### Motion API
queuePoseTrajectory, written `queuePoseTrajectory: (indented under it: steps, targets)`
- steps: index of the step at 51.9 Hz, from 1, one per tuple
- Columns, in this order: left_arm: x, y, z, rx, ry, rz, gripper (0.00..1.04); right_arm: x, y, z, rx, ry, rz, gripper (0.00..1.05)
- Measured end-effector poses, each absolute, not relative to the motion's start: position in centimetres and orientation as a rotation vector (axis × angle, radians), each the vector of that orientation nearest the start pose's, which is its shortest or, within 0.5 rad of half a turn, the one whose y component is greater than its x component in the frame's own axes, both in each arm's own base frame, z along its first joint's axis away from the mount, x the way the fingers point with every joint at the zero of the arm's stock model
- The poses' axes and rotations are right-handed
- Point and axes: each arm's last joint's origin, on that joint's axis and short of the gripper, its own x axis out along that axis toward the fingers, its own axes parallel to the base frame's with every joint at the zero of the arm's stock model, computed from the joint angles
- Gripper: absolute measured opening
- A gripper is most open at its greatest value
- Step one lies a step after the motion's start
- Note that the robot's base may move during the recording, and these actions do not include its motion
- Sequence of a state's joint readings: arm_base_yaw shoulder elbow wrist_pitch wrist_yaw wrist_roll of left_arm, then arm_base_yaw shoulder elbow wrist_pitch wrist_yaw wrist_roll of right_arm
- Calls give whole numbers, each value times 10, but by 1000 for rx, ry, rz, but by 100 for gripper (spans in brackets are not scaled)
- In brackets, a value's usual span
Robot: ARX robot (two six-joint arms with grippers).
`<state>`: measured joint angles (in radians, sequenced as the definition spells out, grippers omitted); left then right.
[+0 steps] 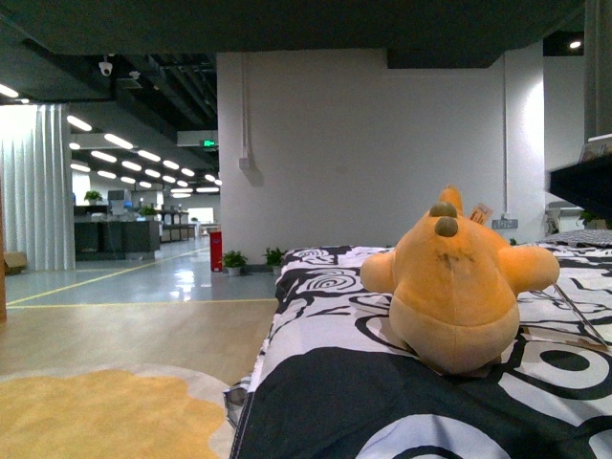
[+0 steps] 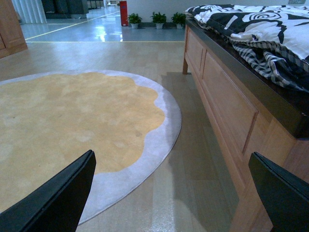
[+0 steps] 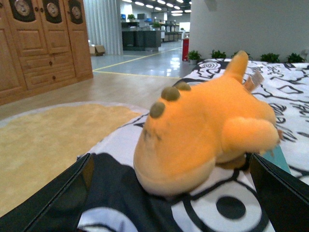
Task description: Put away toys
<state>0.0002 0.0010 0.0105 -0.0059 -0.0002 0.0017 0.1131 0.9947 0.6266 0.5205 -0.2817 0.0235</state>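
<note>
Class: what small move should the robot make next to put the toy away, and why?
Probably ease the right tool forward and close it on the plush. It is open with the plush close ahead, lying loose on the bed; the left tool faces the rug.

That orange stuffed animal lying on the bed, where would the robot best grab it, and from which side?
Probably the plump rounded end of the plush animal facing the robot, coming in level from the front. It lies flat on the bedspread with that bulge nearest, and the open right claw faces it squarely; the stubby limbs sticking out sideways offer less to squeeze.
</note>
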Motion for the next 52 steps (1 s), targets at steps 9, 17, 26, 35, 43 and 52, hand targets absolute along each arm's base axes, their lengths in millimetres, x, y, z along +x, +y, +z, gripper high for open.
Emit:
queuePoseTrajectory:
  steps: [9,17,26,35,43,52]
  targets:
    - [97,0,166,2,-4,0,98,263,77,326,-61,-121,355,98]
    - [97,0,166,2,-4,0,98,314,110,320,-117,-36,258,98]
    - [97,0,166,2,-4,0,98,352,114,311,-138,-18,106,98]
    - [97,0,166,2,-4,0,98,368,109,295,-178,15,40,98]
    - [97,0,166,2,-4,0,98,368,110,285,-201,41,47,98]
    - [97,0,166,2,-4,0,98,362,110,270,-176,101,91,98]
